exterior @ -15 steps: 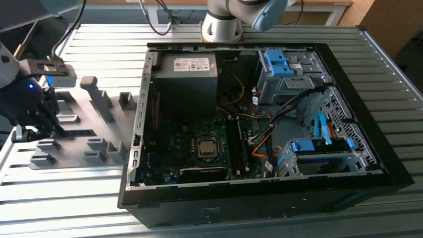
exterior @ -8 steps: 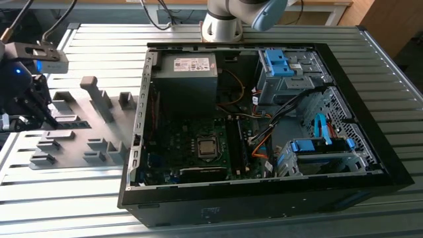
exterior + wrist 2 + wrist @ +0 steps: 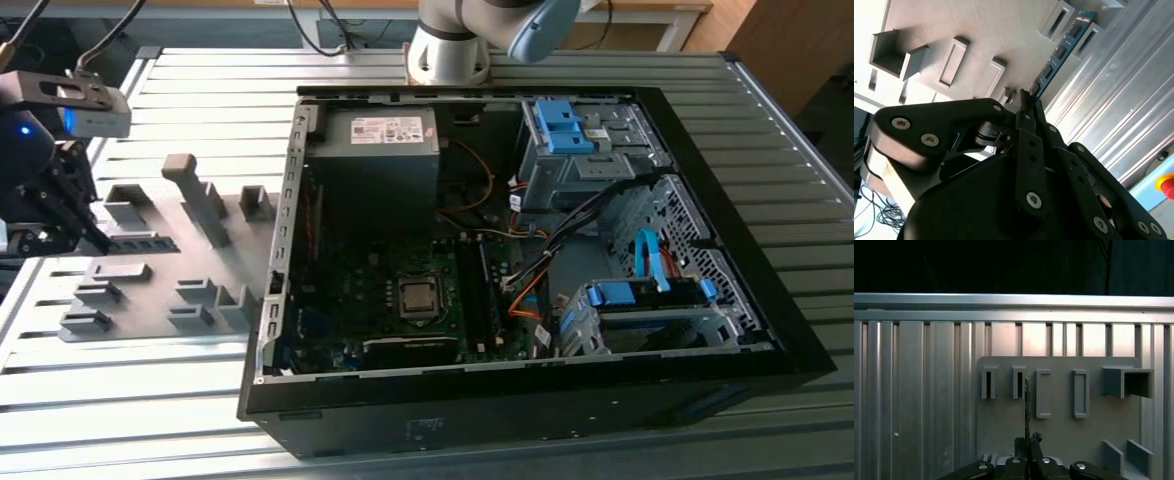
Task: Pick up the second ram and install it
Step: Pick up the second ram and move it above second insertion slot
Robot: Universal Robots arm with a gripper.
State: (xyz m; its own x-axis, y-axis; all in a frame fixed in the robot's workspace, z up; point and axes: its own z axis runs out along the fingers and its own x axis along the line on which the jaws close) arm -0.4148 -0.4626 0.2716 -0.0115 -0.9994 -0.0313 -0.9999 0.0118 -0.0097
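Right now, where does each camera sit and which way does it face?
Exterior view: high off the arm, looking down on open PC case and fixture plate; arm base and gripper show.
Second wrist view: behind the gripper, looking along it at the second ram.
First wrist view: over the gripper, facing the plate.
Both wrist views share ram and plate.

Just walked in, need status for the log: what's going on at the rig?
The robot arm's gripper has its fingers shut on one end of the second ram, a thin blue-green circuit-board stick with dark chips. It holds it over the grey plastic fixture plate, at the exterior view's left. The open black computer case sits on the ribbed metal table, towards the exterior view's right and apart from the gripper. The stick is not yet installed. Whether it is clear of the fixture can't be told.
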